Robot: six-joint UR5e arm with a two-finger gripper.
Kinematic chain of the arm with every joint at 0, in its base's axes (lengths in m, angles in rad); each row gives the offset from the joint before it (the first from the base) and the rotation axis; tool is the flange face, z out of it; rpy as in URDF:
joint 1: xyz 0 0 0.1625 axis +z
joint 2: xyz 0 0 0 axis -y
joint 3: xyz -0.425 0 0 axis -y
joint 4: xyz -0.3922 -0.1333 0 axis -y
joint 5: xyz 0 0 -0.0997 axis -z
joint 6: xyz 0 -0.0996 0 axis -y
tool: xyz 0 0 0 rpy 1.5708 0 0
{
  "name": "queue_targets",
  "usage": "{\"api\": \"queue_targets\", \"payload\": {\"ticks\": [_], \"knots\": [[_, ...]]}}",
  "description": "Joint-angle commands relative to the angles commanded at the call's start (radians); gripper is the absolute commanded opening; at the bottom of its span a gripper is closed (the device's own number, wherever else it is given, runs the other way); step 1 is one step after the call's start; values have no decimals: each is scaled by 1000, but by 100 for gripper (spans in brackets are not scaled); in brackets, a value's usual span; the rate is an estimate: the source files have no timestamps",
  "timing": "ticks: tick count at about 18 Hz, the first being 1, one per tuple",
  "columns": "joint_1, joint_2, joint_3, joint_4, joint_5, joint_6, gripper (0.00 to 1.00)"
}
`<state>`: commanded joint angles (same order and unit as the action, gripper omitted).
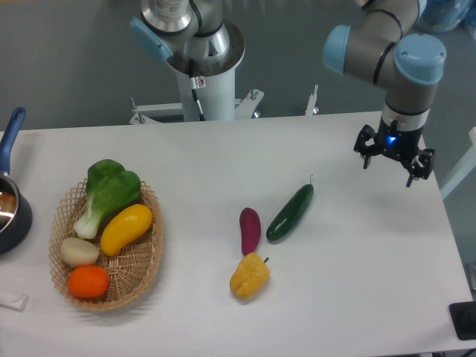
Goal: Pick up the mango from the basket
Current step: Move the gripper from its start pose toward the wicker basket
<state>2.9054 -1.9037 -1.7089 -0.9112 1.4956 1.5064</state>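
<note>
pot [10, 208]: cut by left edge | end effector [394, 155]: jaw gap unclear

Basket [146, 256] at table's [357, 297] left side. In basket: bok choy [108, 195] at back, mango [126, 228] in middle lying aslant, potato [79, 251] left of mango, orange [88, 282] at front. Pot [9, 212] at far left edge, left of basket. Near table centre: eggplant [250, 230], cucumber [291, 213] just right of it, bell pepper [250, 276] in front, possibly touching eggplant's tip. Gripper [393, 161] over table's far right, well apart from basket.
</note>
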Motion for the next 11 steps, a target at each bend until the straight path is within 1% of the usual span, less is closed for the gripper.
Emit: {"api": "queue_targets", "payload": {"ticks": [6, 8, 11], "knots": [[-5, 6, -14, 2, -3, -21, 100], [-21, 8, -26, 2, -3, -35, 100], [-49, 27, -66, 5, -6, -156, 100]]}}
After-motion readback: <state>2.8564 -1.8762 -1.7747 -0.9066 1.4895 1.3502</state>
